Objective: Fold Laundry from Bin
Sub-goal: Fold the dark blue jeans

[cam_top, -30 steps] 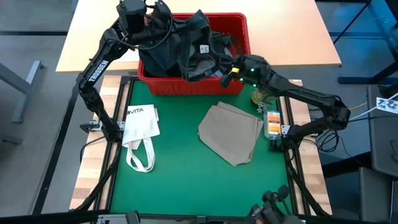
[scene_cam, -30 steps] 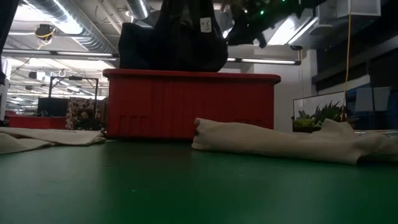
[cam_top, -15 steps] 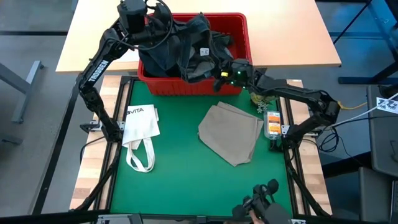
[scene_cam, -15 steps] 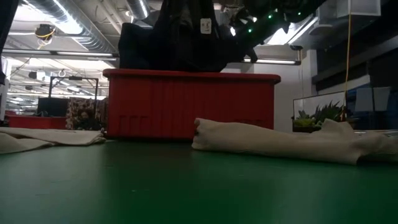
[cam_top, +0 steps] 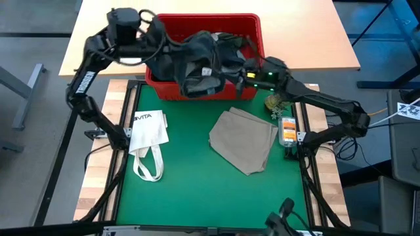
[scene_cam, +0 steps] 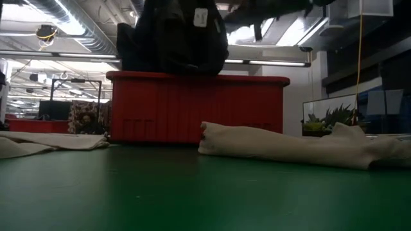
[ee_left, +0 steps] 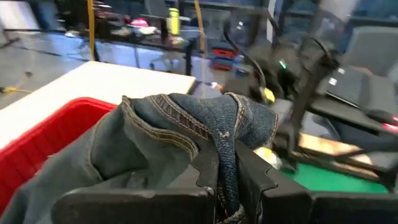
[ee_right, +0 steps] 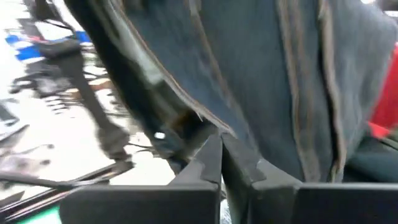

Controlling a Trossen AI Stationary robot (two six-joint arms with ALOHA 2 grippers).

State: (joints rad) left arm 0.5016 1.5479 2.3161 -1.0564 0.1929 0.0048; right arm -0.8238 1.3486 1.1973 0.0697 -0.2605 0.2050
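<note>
Dark navy jeans (cam_top: 197, 62) hang bunched over the near part of the red bin (cam_top: 256, 29), strung between my two grippers; a white label shows on them. My left gripper (cam_top: 156, 40) is above the bin's left end, shut on the jeans (ee_left: 161, 137). At the bin's near right corner my right gripper (cam_top: 239, 73) is shut at the jeans' edge (ee_right: 261, 74). In the low view the jeans (scene_cam: 173, 35) hang above the bin's rim (scene_cam: 192, 78). My left gripper pinches a bunched fold of the jeans with a stitched seam (ee_left: 227, 149) between its two fingers, coming nearly level from the table's left side. The cloth drapes forward from the fingers and down into the bin. My right gripper has its fingertips closed on a seamed edge of the jeans (ee_right: 214, 132), coming about level from the table's right. The cloth rises away from the fingers; how many layers are in the pinch does not show.
Folded beige trousers (cam_top: 244, 139) lie on the green mat right of centre. A white tote bag (cam_top: 147, 134) with looped straps lies at the left. A small plant (cam_top: 274, 103) and an orange device (cam_top: 287, 130) sit by the right edge.
My left gripper has swung toward the table's left edge, dragging the jeans leftward across the bin. My right gripper first reached in toward the jeans, then shut on their edge and rose a little. The jeans now stretch between the two grippers.
</note>
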